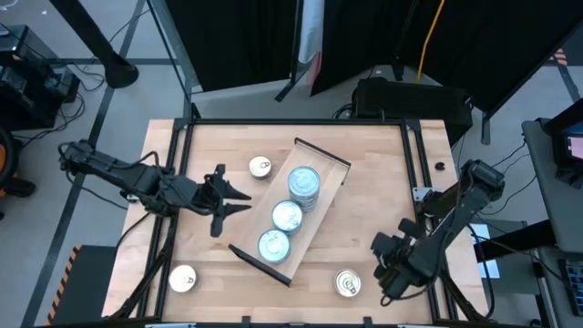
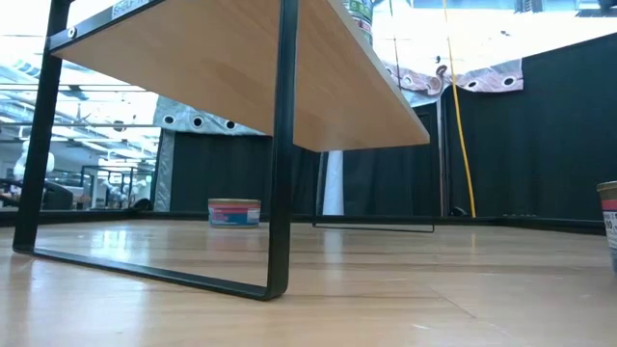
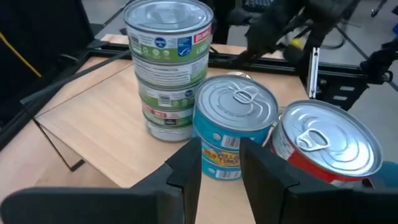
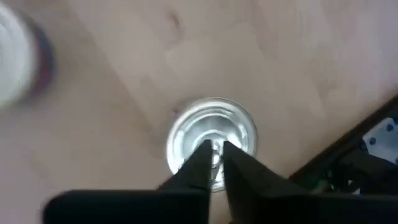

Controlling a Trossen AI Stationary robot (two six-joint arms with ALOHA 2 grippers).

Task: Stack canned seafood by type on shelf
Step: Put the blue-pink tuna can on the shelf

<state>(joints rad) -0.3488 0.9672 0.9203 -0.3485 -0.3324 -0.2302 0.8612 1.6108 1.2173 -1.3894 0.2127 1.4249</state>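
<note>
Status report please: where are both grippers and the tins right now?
Left gripper empty, beside shelf. Right gripper fingers nearly shut, above loose tin. Three tin stacks on shelf. Path unobstructed.

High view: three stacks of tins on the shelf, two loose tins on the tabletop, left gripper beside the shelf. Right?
Nearly. The high view shows three loose tins, not two: one beyond the shelf, one at the near left, one at the near right. The three stacks and the left gripper beside the shelf are right.
</note>
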